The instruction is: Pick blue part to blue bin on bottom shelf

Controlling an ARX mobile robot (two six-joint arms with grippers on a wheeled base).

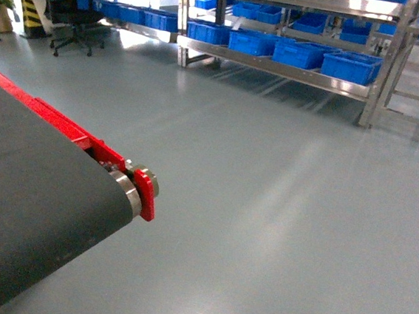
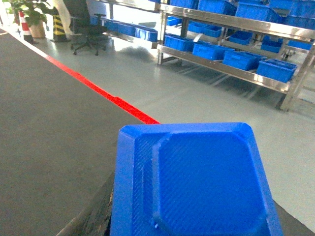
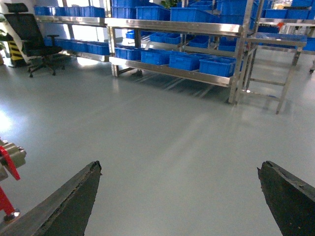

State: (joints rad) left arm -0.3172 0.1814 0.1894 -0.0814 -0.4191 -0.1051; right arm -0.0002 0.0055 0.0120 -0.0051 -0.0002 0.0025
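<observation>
A: Head view: we are listing a dark conveyor belt [image 1: 26, 206] with red side rail [image 1: 63, 130], grey floor, and the steel rack's bottom shelf [image 1: 277, 67] carrying blue bins [image 1: 350, 67] well apart from us. Neither gripper is showing here.

B: Left wrist view: we are seeing the blue part [image 2: 197, 184] filling the lower frame, seemingly carried by the left gripper; its jaws are hidden, so we cannot tell their state.

A: Right wrist view: the right gripper [image 3: 182, 196] is hanging wide apart, holding nothing.

B: Risk: we are judging the unseen grip could slip during travel, dropping the part short of the shelf.
</observation>
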